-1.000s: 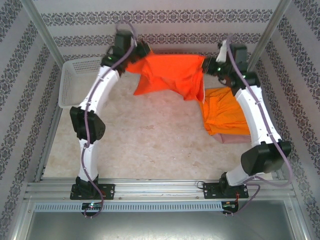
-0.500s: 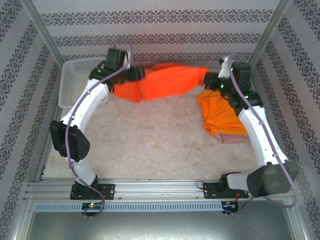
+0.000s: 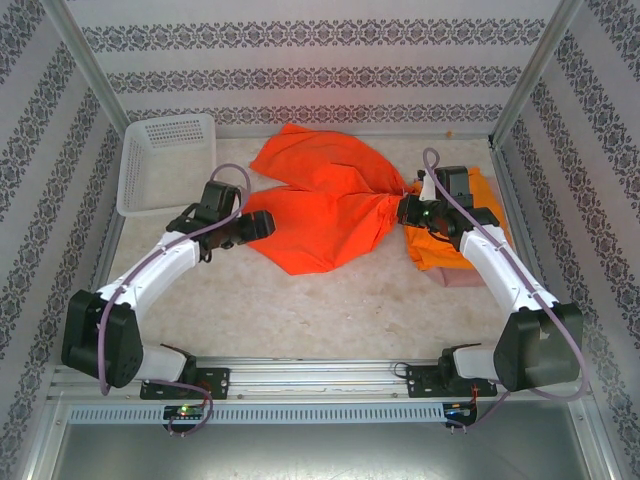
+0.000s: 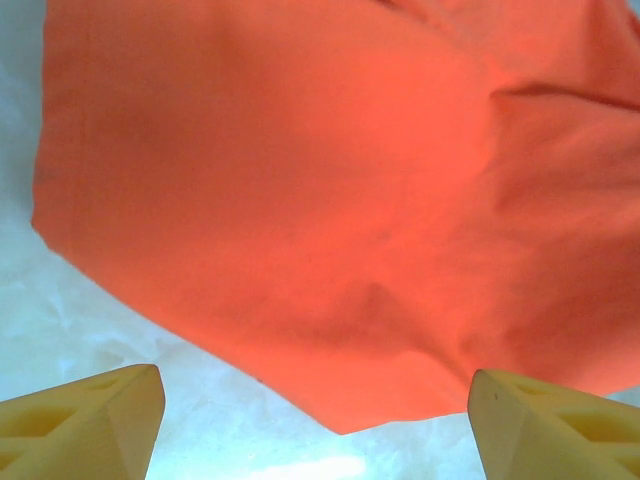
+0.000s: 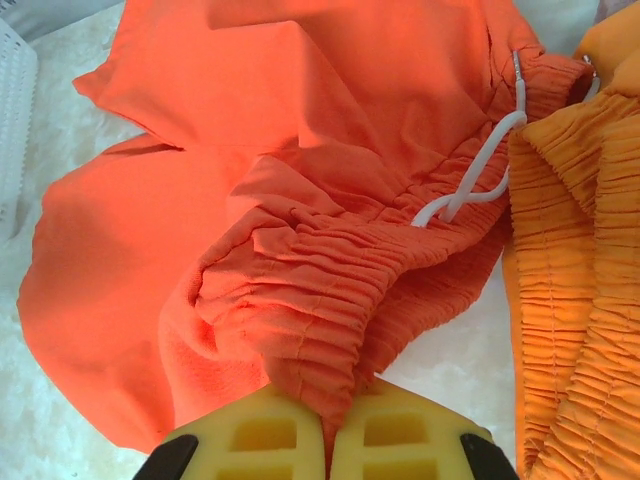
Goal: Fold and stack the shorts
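Pale mottled tabletop point(image 3: 300, 310), striped patterned walls point(image 3: 300, 60) around, white basket point(image 3: 165, 160) on it. Red-orange shorts point(image 3: 330, 205) spread right of basket. My right pincer point(image 5: 333, 412) is clenched on their waistband point(image 5: 300, 290); my left pincer point(image 4: 315, 395) is released.

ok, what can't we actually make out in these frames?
Pink shorts: top view, a sliver; the folded orange shorts and the right arm cover the rest, so stack count is unclear.
Right gripper: right wrist view, pads cut off by the bottom edge; shut on the spread orange shorts.
Left gripper: left wrist view, open, fingers cut off at the bottom edge.
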